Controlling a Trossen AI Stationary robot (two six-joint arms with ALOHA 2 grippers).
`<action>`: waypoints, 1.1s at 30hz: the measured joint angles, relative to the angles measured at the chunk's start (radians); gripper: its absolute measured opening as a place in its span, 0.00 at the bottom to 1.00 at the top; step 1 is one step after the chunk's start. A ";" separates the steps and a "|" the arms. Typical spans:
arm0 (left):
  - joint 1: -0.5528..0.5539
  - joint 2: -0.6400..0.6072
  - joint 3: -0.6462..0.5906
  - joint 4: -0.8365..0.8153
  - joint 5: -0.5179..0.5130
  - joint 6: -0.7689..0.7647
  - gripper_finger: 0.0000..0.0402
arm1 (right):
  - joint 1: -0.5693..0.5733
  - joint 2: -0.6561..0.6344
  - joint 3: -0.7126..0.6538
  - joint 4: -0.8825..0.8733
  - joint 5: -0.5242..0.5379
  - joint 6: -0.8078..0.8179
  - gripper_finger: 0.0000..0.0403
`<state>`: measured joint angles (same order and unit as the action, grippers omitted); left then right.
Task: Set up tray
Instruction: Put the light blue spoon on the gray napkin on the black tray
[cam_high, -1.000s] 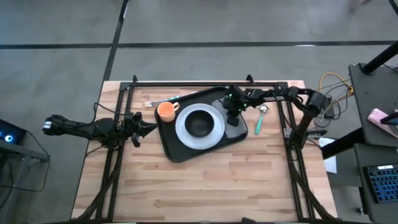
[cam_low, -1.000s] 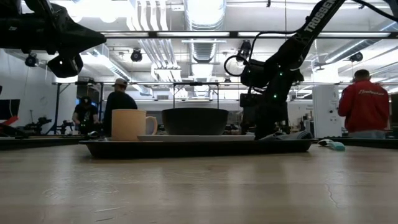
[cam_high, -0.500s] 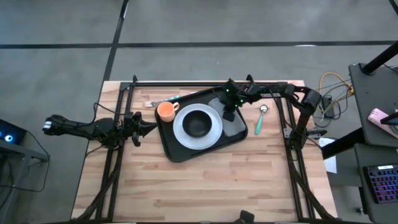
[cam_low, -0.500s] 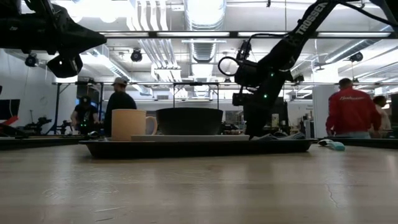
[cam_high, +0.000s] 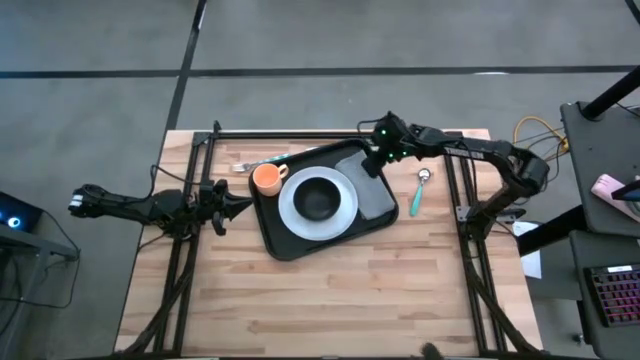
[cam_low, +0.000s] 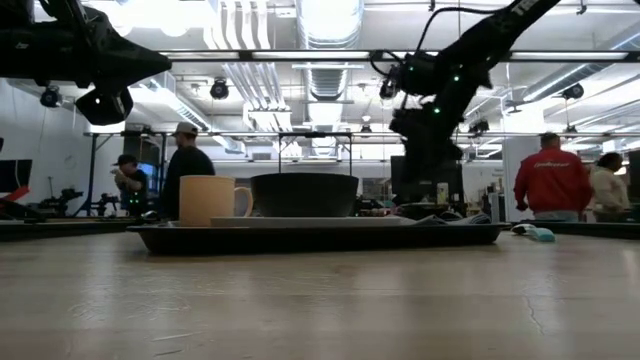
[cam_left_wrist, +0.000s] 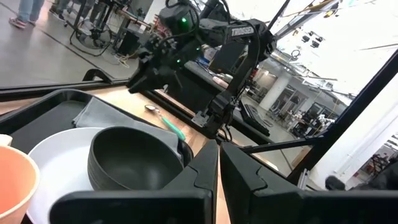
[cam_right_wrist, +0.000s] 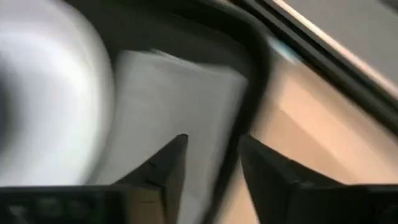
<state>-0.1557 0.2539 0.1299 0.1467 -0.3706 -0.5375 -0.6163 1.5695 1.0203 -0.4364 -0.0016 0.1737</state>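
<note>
The black tray (cam_high: 285, 240) lies on the wooden table and carries a white plate (cam_high: 296, 213) with a dark bowl (cam_high: 318, 198) on it. An orange cup (cam_high: 266, 178) stands on the tray's left end, and a grey folded cloth (cam_high: 380, 202) lies flat on its right end. My right gripper (cam_high: 374, 163) hangs above the tray's far right corner. Its fingers stand open in the right wrist view (cam_right_wrist: 211, 152), over the cloth (cam_right_wrist: 168, 99), with nothing between them. My left gripper (cam_high: 243, 208) waits shut at the table's left, level and pointing at the tray.
A green-handled spoon (cam_high: 417, 192) lies on the wood right of the tray, and a fork (cam_high: 245, 166) lies at the tray's far left. The black frame bars (cam_high: 330, 134) run along the far edge. People (cam_low: 555, 180) stand in the room behind.
My right gripper has risen off the grey cloth on the tray and drawn back toward the table's far edge, rolling as it went. The cloth stays lying flat on the tray. The left arm has kept still.
</note>
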 joint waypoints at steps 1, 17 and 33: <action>0.000 0.000 0.000 0.000 0.000 0.000 0.00 | 0.000 -0.011 -0.001 -0.048 0.057 0.072 0.37; 0.000 0.000 0.000 0.000 0.003 0.000 0.00 | -0.014 -0.153 -0.126 -0.467 0.178 0.503 0.60; 0.000 0.000 0.000 0.000 0.002 0.000 0.00 | -0.012 -0.287 -0.410 -0.331 0.126 0.791 0.55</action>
<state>-0.1557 0.2539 0.1299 0.1467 -0.3683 -0.5373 -0.6285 1.2821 0.6101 -0.7675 0.1240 0.9648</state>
